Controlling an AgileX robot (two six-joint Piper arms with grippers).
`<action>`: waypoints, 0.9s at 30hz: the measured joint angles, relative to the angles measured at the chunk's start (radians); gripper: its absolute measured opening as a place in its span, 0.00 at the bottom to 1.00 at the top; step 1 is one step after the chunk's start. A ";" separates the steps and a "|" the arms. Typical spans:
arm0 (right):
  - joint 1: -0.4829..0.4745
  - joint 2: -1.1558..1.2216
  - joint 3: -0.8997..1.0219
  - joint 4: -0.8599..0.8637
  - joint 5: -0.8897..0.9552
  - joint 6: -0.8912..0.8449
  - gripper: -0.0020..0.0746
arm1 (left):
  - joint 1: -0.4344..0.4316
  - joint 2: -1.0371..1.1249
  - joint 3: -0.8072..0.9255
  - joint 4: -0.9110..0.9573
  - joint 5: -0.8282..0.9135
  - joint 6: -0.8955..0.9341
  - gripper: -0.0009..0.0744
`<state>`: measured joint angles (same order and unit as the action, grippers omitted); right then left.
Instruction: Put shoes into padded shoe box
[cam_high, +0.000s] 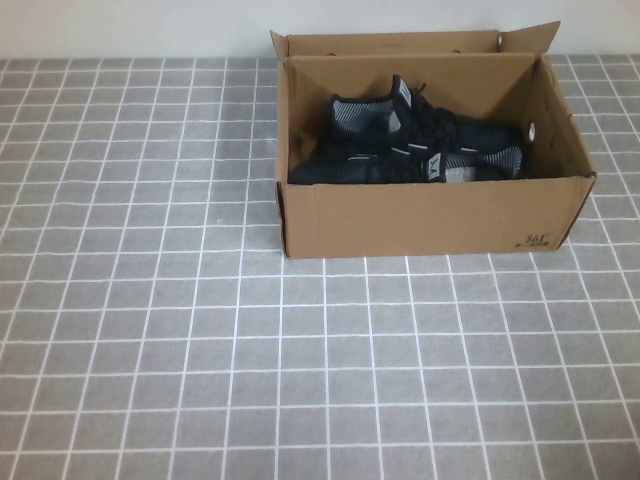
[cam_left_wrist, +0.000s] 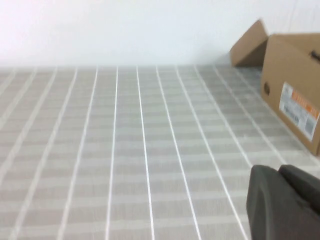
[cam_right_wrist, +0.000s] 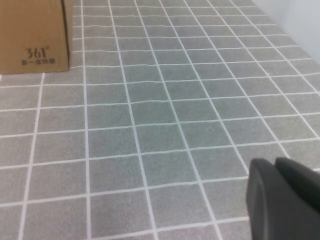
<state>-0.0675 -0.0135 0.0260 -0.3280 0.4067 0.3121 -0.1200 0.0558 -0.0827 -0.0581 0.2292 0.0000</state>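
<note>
The brown cardboard shoe box (cam_high: 430, 215) stands open at the back of the table, right of centre. Both black knit sneakers lie inside it, one (cam_high: 365, 125) behind the other. Neither arm shows in the high view. My left gripper (cam_left_wrist: 280, 172) is shut and empty above the tiled surface, with the box (cam_left_wrist: 295, 100) some way off. My right gripper (cam_right_wrist: 275, 165) is shut and empty, with the box's printed corner (cam_right_wrist: 35, 35) far from it.
The table is covered in a grey tiled cloth (cam_high: 200, 330). The box's back flap (cam_high: 400, 42) stands up against the white wall. A label (cam_left_wrist: 299, 110) is stuck on the box's end wall.
</note>
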 joint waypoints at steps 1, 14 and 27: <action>0.000 0.000 0.000 0.000 0.000 0.000 0.02 | 0.009 -0.021 0.029 -0.016 0.000 -0.006 0.01; 0.000 0.000 0.000 0.000 0.000 0.000 0.02 | 0.059 -0.067 0.110 -0.036 0.154 -0.017 0.01; 0.000 0.000 0.000 0.000 0.000 0.000 0.02 | 0.059 -0.066 0.110 -0.036 0.154 -0.017 0.01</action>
<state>-0.0675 -0.0135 0.0260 -0.3280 0.4067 0.3121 -0.0612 -0.0105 0.0270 -0.0944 0.3827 -0.0167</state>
